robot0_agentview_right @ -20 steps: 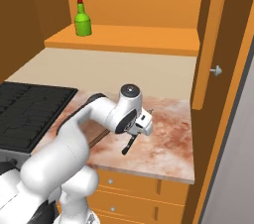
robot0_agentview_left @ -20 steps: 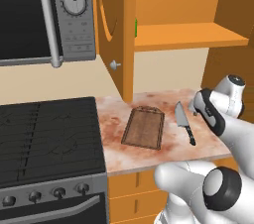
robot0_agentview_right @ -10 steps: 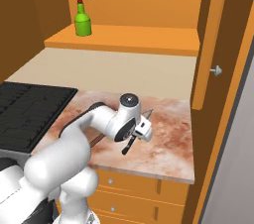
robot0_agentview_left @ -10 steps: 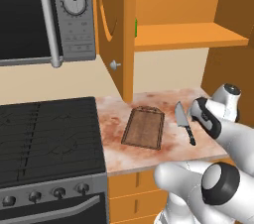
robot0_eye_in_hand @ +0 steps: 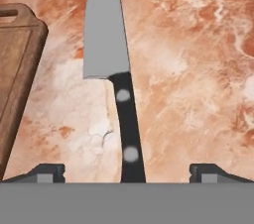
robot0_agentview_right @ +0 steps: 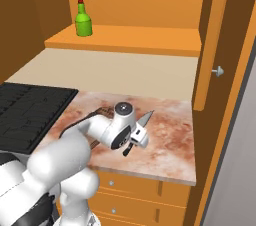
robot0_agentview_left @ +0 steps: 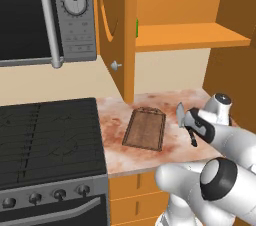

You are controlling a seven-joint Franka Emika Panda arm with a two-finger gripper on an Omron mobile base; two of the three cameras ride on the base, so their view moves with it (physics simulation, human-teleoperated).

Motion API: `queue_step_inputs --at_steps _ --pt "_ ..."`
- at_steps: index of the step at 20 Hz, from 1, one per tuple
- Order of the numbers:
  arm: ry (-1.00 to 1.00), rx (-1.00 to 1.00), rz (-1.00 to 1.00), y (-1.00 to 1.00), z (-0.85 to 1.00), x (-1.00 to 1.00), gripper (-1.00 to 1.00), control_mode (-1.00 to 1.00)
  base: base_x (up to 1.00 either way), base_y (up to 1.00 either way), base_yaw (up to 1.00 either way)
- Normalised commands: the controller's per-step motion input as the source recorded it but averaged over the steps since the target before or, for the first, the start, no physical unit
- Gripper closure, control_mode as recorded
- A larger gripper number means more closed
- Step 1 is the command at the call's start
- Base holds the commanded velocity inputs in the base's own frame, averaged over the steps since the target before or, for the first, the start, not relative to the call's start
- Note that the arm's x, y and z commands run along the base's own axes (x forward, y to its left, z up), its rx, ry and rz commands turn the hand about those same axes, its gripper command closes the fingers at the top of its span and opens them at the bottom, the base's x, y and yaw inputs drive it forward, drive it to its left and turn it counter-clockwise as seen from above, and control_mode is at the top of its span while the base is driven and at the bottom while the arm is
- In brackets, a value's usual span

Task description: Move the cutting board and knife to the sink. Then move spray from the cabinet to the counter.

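The knife [robot0_eye_in_hand: 106, 34] lies flat on the marbled counter [robot0_eye_in_hand: 198, 69], grey blade pointing away, dark riveted handle [robot0_eye_in_hand: 130, 139] running between my fingertips [robot0_eye_in_hand: 48, 172]. My gripper [robot0_eye_in_hand: 128, 173] is open, low over the handle, one finger on each side, not closed on it. From the base, the gripper [robot0_agentview_left: 192, 124] hovers at the knife [robot0_agentview_left: 180, 113], right of the brown cutting board [robot0_agentview_left: 145, 129]. The board [robot0_eye_in_hand: 15, 79] lies just left of the blade. The green spray [robot0_agentview_right: 83, 15] stands on the open cabinet's shelf [robot0_agentview_right: 130, 40]. The sink is out of view.
A black stove top [robot0_agentview_left: 50, 140] adjoins the counter on the left, with a microwave [robot0_agentview_left: 45, 15] above it. The open cabinet door [robot0_agentview_left: 117, 25] with its knob hangs over the counter's back left. A tall orange panel [robot0_agentview_right: 220, 45] bounds the counter on the right.
The hand has come down and closer over the knife handle. The jaws stay wide open; knife, board and spray have not moved.
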Motion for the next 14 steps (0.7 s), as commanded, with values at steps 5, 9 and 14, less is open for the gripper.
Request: queue_step_inputs --at_steps 5,9,14 --pt "0.03 0.00 0.01 0.10 -0.44 0.10 -1.00 -1.00 0.00 0.00 0.00" --pt "0.03 -0.02 0.01 0.00 -0.34 0.08 -1.00 -1.00 0.00 0.00 0.00" --pt "0.06 -0.04 0.00 0.00 -0.29 0.07 -1.00 -1.00 0.00 0.00 0.00"
